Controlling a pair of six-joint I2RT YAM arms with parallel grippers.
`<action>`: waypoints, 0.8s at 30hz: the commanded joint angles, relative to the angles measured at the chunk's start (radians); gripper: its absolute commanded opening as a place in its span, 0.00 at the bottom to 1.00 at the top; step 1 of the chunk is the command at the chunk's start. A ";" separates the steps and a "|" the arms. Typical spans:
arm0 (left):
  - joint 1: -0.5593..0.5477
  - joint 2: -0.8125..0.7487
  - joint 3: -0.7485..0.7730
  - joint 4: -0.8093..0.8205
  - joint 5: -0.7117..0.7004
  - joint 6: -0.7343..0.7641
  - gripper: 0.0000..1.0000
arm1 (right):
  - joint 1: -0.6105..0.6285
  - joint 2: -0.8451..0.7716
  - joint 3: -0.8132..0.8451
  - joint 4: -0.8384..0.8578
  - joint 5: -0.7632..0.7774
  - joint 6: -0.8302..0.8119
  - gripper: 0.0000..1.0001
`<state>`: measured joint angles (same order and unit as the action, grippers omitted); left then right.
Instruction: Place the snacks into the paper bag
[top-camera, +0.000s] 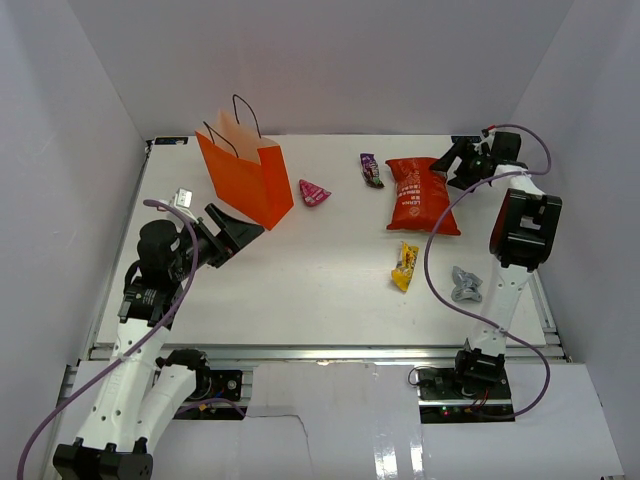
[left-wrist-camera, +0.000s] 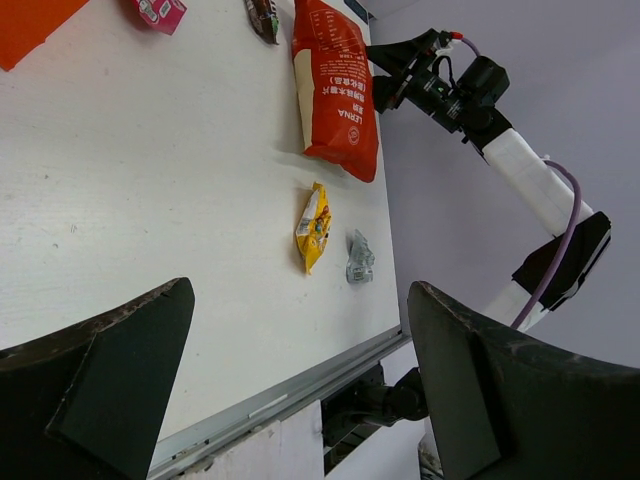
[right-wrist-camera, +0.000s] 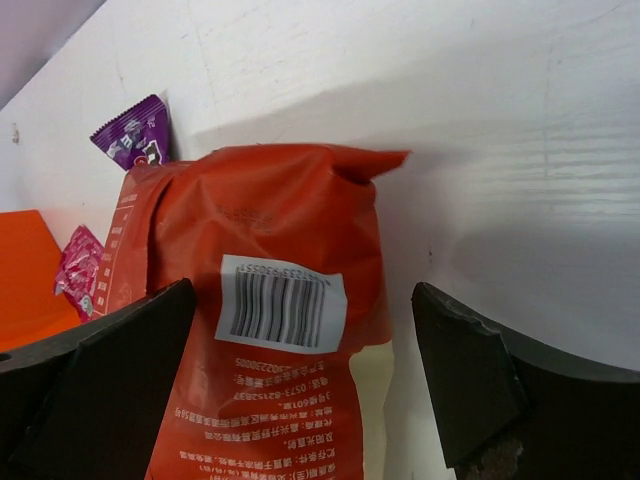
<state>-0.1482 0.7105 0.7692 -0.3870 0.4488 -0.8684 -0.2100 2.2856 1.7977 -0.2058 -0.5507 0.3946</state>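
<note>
The orange paper bag (top-camera: 243, 170) stands upright at the back left. The red crisp bag (top-camera: 420, 195) lies flat at the back right; it fills the right wrist view (right-wrist-camera: 270, 330). My right gripper (top-camera: 452, 163) is open just above its far right corner, jaws spread either side of it, holding nothing. Small sweets lie loose: magenta (top-camera: 314, 193), dark purple (top-camera: 371, 169), yellow (top-camera: 405, 267), silver-grey (top-camera: 465, 285). My left gripper (top-camera: 232, 232) is open and empty, just near of the paper bag's base.
White walls enclose the table (top-camera: 320, 280) on three sides. A metal rail (top-camera: 320, 352) runs along the near edge. The right arm's purple cable (top-camera: 432, 260) hangs over the table near the yellow and silver-grey sweets.
</note>
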 joint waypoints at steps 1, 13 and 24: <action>-0.002 0.003 0.005 0.020 0.011 -0.027 0.98 | 0.004 0.026 0.031 0.075 -0.083 0.059 0.95; -0.002 0.024 -0.001 0.023 0.018 -0.030 0.98 | 0.027 0.038 -0.069 0.244 -0.258 0.164 0.40; -0.005 0.064 -0.021 0.098 0.090 -0.038 0.98 | 0.029 -0.109 -0.213 0.490 -0.478 0.294 0.08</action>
<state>-0.1482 0.7589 0.7628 -0.3477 0.4900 -0.9005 -0.1848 2.2871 1.6302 0.1127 -0.8837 0.6209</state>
